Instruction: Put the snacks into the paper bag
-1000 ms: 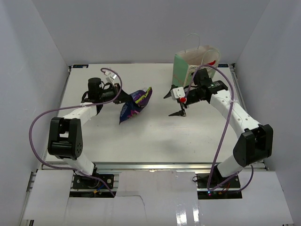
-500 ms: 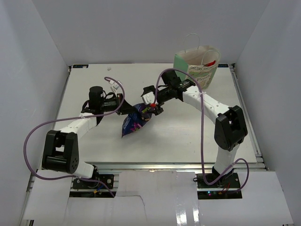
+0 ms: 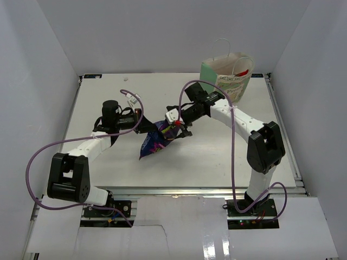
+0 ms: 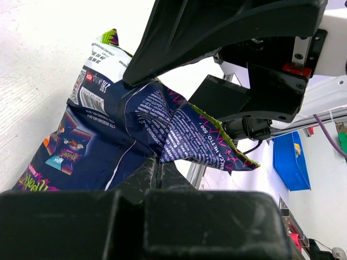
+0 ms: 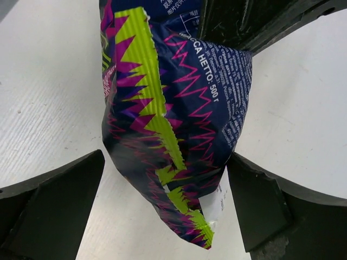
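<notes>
A crinkled dark-blue snack bag (image 3: 154,139) hangs tilted over the middle of the table. My left gripper (image 3: 144,127) is shut on its left edge. The left wrist view shows the pinch (image 4: 157,167) on the bag (image 4: 103,135). My right gripper (image 3: 177,123) stands open around the bag's upper right end. In the right wrist view the bag (image 5: 179,103) lies between the two fingers (image 5: 59,197), close to the right one. The mint-green paper bag (image 3: 226,80) stands upright at the back right, and a red packet (image 3: 244,71) shows in its mouth.
White enclosure walls close in the table (image 3: 217,157) on three sides. Purple cables (image 3: 236,135) loop off both arms. In the left wrist view a blue bin (image 4: 291,160) sits beyond the table's edge.
My right arm has swung left from beside the paper bag to the blue bag's upper end, with its jaws spread a little wider. The left gripper kept its hold and shifted the bag slightly.
</notes>
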### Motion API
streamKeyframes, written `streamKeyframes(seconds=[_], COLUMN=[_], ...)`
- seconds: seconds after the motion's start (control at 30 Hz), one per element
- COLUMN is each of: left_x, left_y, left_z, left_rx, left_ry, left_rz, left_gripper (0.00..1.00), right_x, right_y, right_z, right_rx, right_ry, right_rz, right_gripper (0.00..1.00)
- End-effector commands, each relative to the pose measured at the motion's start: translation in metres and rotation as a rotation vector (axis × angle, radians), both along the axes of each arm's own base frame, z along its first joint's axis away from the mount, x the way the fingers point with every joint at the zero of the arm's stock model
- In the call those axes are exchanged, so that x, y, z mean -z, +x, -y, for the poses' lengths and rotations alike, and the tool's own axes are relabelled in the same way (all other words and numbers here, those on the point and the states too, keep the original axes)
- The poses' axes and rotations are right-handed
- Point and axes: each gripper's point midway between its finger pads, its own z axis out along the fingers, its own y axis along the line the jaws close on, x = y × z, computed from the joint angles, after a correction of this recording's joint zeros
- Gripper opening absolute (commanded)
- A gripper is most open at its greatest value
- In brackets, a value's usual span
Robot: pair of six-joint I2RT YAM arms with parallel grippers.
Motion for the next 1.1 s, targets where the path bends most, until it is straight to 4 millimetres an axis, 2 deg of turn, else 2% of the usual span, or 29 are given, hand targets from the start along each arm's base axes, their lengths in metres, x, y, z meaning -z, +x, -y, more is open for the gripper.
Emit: streamKeyframes(seconds=[0.0,0.07,0.17,0.27,0.3,0.37,0.5,0.63,0.73,0.77,0.8,0.83,0.9,1.0,1.07], left_x=[-0.051,-0.055,-0.059,-0.061,-0.061,-0.058,-0.052,-0.051,-0.053,-0.054,-0.056,-0.057,-0.060,-0.065,-0.069], left_y=[-0.011,-0.012,-0.013,-0.013,-0.013,-0.013,-0.014,-0.013,-0.012,-0.013,-0.013,-0.013,-0.013,-0.018,-0.021], left_z=[0.005,0.007,0.009,0.009,0.009,0.009,0.010,0.010,0.010,0.010,0.009,0.009,0.008,0.007,0.007], left_rx=[0.075,0.085,0.091,0.091,0.089,0.089,0.094,0.091,0.082,0.079,0.072,0.066,0.056,0.055,0.057], left_ry=[-0.061,-0.065,-0.069,-0.070,-0.070,-0.069,-0.068,-0.069,-0.068,-0.067,-0.067,-0.066,-0.064,-0.064,-0.066], left_rz=[0.179,0.183,0.187,0.191,0.191,0.183,0.163,0.157,0.163,0.166,0.177,0.180,0.197,0.230,0.248], left_gripper=[0.00,0.00,0.00,0.00,0.00,0.00,0.00,0.02,0.20,0.26,0.39,0.46,0.62,0.73,0.74], right_x=[-0.024,-0.022,-0.024,-0.025,-0.023,-0.021,-0.019,-0.020,-0.023,-0.026,-0.028,-0.033,-0.040,-0.052,-0.058], right_y=[-0.010,-0.010,-0.007,-0.002,-0.001,-0.003,-0.007,-0.011,-0.013,-0.014,-0.014,-0.013,-0.012,-0.009,-0.006], right_z=[-0.008,-0.012,-0.020,-0.023,-0.023,-0.022,-0.020,-0.019,-0.017,-0.016,-0.015,-0.013,-0.012,-0.006,-0.003], right_rx=[0.004,0.036,0.063,0.091,0.098,0.103,0.099,0.092,0.092,0.092,0.094,0.098,0.100,0.114,0.126], right_ry=[0.034,0.029,0.042,0.044,0.040,0.034,0.027,0.026,0.026,0.032,0.035,0.043,0.060,0.083,0.093], right_rz=[-0.013,-0.044,-0.057,-0.060,-0.062,-0.071,-0.093,-0.107,-0.110,-0.108,-0.108,-0.104,-0.106,-0.096,-0.092], right_gripper=[0.99,1.00,0.92,0.78,0.69,0.56,0.38,0.26,0.19,0.13,0.11,0.08,0.08,0.08,0.08])
